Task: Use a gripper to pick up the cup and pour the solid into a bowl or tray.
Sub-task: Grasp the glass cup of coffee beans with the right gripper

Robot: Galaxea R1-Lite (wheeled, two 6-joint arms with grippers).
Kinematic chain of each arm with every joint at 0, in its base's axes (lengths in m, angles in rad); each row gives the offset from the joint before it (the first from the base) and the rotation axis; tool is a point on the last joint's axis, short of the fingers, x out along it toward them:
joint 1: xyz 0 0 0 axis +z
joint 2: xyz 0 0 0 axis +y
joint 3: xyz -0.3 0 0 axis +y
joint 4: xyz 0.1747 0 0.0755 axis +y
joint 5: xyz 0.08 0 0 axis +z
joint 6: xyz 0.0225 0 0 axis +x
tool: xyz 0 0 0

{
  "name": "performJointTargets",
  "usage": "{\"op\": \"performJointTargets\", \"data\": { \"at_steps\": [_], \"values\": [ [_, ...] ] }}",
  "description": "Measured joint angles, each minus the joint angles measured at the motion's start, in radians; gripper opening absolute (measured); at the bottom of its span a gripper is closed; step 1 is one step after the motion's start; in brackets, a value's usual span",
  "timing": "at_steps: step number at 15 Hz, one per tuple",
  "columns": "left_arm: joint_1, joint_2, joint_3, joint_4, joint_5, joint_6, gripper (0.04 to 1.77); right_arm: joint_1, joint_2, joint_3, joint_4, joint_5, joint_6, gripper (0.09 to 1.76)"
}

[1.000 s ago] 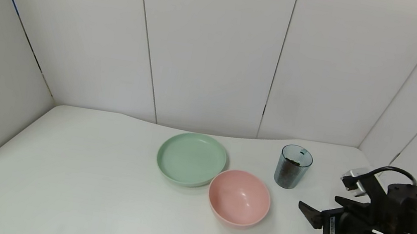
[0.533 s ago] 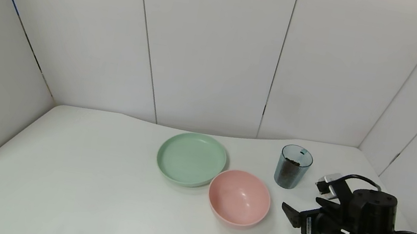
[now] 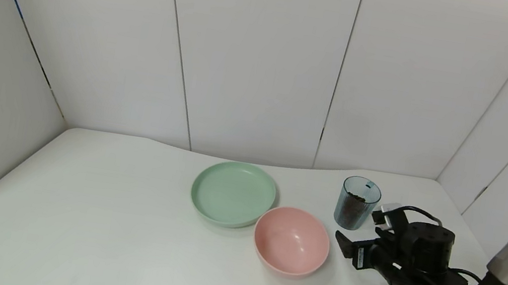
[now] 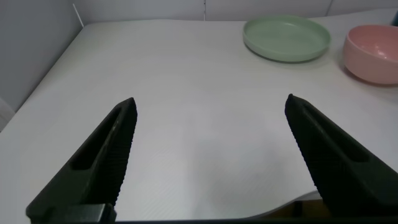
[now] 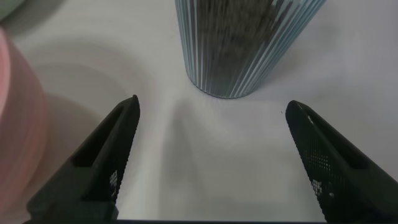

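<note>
My right gripper [image 5: 211,155] gapes wide and empty before the ribbed cup [image 5: 245,43] of beans [image 3: 355,198] near the bench's far right corner; a skewed approach could topple it (left gripper [image 4: 211,155] idles open, also empty).

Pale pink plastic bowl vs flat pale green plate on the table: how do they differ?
Depth: the round pale pink plastic bowl has high curved walls; the flat pale green plate is shallow with a low rim.
Width: the plate looks wider across than the bowl.
Position: the bowl sits nearer the robot and nearer the open right gripper; the plate lies farther back, to the bowl's left, their rims nearly touching.
Shared: both are round, upright and empty.
</note>
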Motion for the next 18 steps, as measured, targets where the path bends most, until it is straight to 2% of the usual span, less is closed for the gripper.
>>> {"op": "performJointTargets", "data": {
  "at_steps": [4, 18],
  "values": [
    [0.0, 0.0, 0.0, 0.0, 0.0, 0.0, 1.72, -0.013, 0.029, -0.061, 0.0, -0.003, 0.035, 1.71],
    [0.0, 0.0, 0.0, 0.0, 0.0, 0.0, 1.72, -0.038, 0.118, -0.215, -0.02, -0.003, 0.037, 1.71]
  ]
}}
